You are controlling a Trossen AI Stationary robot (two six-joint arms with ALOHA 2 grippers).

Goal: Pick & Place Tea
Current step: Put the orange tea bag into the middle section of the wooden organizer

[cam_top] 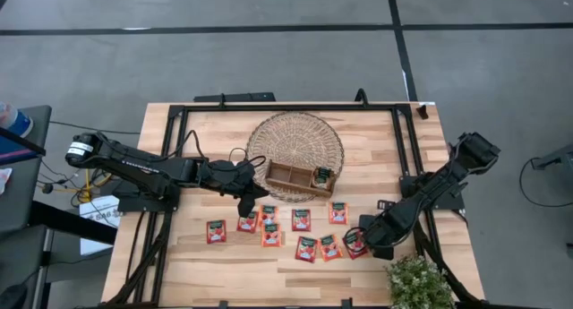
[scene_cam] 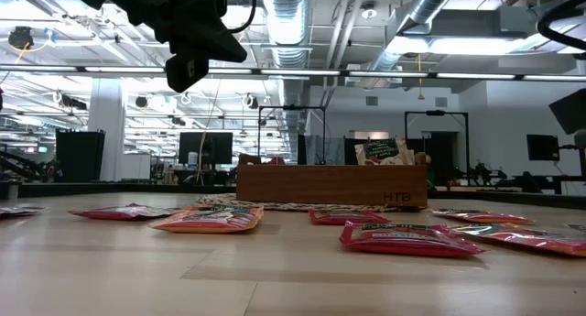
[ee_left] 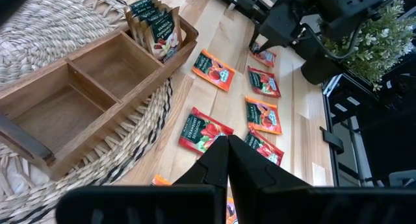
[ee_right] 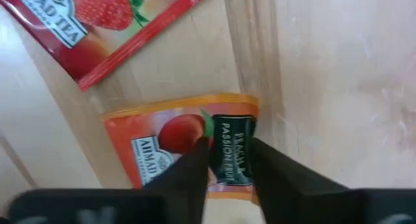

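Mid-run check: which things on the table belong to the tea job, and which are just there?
Job: tea sachets on the table; sachets already in the wooden tray; right gripper closing on one; left gripper shut.
Bystanders: wicker mat, potted plant.
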